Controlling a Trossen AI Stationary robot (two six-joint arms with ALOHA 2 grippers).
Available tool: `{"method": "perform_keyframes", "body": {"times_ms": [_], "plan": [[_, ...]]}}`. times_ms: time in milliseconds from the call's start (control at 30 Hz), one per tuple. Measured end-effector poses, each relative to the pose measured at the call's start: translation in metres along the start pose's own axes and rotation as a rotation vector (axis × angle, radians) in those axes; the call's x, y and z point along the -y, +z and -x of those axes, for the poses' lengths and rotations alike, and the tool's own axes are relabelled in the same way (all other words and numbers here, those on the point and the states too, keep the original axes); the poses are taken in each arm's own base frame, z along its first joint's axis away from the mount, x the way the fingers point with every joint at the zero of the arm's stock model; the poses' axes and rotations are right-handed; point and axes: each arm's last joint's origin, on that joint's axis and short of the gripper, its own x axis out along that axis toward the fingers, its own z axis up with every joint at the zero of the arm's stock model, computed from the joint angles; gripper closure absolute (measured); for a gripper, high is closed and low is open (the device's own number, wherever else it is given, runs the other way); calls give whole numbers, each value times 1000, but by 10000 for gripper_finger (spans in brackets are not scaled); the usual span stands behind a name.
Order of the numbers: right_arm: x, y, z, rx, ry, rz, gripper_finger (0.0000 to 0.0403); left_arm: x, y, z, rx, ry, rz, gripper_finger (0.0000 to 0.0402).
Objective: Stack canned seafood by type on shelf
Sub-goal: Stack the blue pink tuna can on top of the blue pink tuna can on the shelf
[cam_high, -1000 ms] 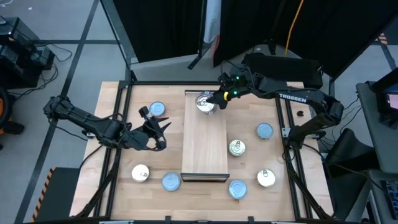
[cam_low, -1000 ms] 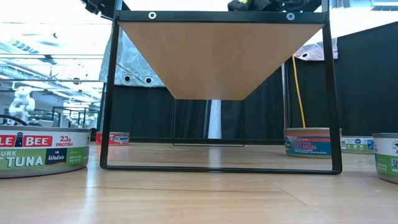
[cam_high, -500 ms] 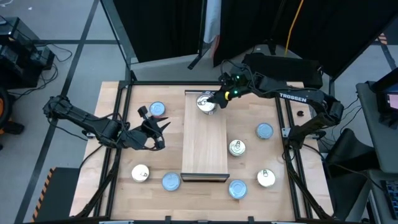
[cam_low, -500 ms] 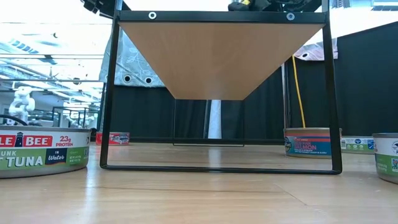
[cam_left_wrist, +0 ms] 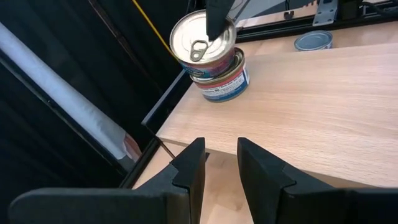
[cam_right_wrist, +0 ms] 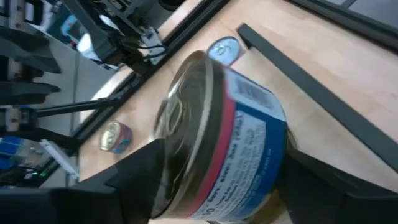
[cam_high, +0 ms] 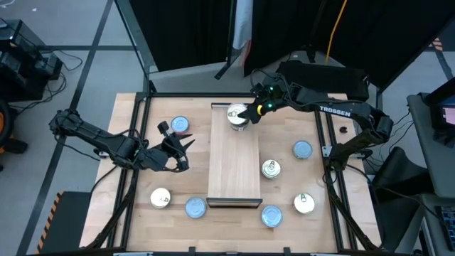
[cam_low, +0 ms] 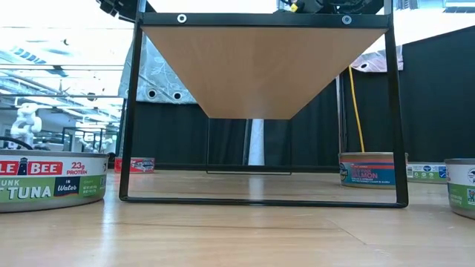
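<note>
Between my right jaws sits a silver-topped tin (cam_right_wrist: 217, 137) with its pull tab up, tilted a little and resting on a second tin (cam_left_wrist: 221, 81) at the far end of the shelf (cam_high: 234, 160). My right gripper (cam_high: 245, 114) is spread wide around that top tin, a finger on either side of it; whether the pads press its wall or stand just off it, I cannot tell. Seen from across the shelf, one dark finger of mine crosses the silver lid by the tab, and the lower tin's blue and red label shows just under it. Out past my right jaws, on the tabletop (cam_high: 284, 178) beside the shelf, lie more tins: a blue-topped tin (cam_high: 303, 149), then a silver tin (cam_high: 271, 168) close to the shelf's edge, and well off, near the front, a white tin (cam_high: 304, 203) and another blue tin (cam_high: 271, 215). My left gripper (cam_high: 179, 153) hangs above the table on the shelf's other side, empty, its two fingers (cam_left_wrist: 186, 171) set narrow with a slim gap between them, pointing at the shelf. Beside those jaws lies a blue-lidded tin (cam_high: 180, 125), and off toward the front edge a cream tin (cam_high: 161, 198) and one more blue one (cam_high: 195, 207).
</note>
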Motion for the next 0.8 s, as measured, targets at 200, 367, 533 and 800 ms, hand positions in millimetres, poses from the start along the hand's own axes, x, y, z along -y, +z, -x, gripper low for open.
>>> {"method": "perform_keyframes", "body": {"times_ms": [200,367,533,800], "plan": [[0,0,0,3,-5,20,65,0,0,0,0,0,0,304],[0,0,0,2,-3,32,42,0,0,0,0,0,0,304],[0,-1,0,-5,-12,66,37,0,0,0,-1,0,2,304],[-1,-2,-1,3,-45,124,36,0,0,0,0,0,2,304]]}}
